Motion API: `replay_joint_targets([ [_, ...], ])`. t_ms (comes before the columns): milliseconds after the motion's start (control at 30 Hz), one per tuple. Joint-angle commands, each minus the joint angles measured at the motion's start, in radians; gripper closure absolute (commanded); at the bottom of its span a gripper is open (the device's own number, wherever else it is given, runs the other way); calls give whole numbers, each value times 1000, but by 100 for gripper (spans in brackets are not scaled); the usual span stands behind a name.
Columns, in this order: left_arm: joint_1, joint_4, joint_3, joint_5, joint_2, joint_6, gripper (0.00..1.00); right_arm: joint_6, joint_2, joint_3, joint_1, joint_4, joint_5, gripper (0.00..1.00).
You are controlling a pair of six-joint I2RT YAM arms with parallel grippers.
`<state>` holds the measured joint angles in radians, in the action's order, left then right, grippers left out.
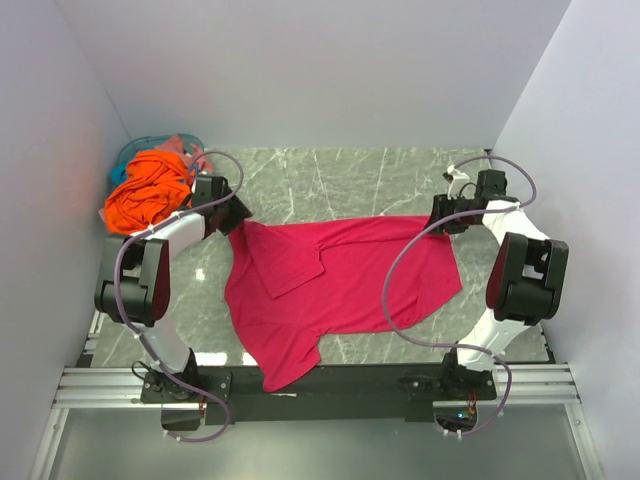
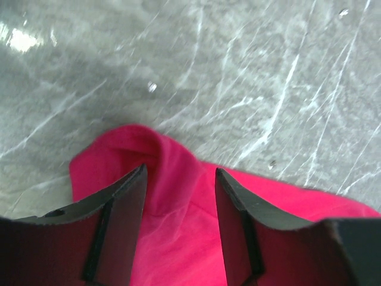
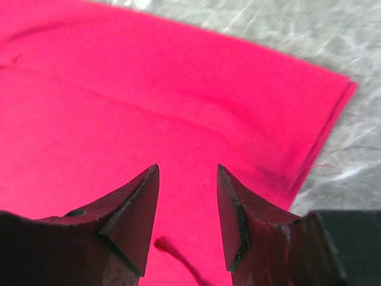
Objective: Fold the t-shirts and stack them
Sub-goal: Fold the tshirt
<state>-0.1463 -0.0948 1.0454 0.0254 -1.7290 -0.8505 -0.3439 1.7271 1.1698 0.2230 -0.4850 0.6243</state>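
Looking from above, I see the orange t-shirt [image 1: 148, 195] heaped on the teal basket [image 1: 133, 152], near my left gripper [image 2: 180, 176]. Its half-open jaws straddle the far-left corner of the crimson t-shirt [image 1: 340, 280], pinching nothing. The shirt lies crosswise to the right gripper [image 3: 187, 173], likewise parted and empty over the far-right corner.

No text, label, brand, number or sign can be read in any view. The shirt [image 1: 340, 285] is plain crimson cloth wherever it shows.
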Motion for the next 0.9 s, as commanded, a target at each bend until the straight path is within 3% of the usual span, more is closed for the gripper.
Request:
replay_joint_targets([
  [0,4,-2,62,-22,-29,31,45,58,32,73,9,28,-43,50],
  [100,5,9,70,-22,-53,28,53,82,71,108,15,8,-49,50],
  [367,7,21,71,-18,-83,30,56,100,88,103,44,6,-43,50],
  [433,7,30,65,-15,-80,28,62,98,89,97,50,5,-43,50],
  [467,7,32,59,-13,-73,27,75,98,91,96,50,3,-44,50],
  [533,7,30,48,-22,-60,24,86,100,91,91,50,6,-43,50],
  [733,8,41,-25,-62,29,13,99,111,86,74,52,17,-49,50],
  [867,11,66,-88,-76,80,-8,99,129,83,76,55,16,-48,50],
])
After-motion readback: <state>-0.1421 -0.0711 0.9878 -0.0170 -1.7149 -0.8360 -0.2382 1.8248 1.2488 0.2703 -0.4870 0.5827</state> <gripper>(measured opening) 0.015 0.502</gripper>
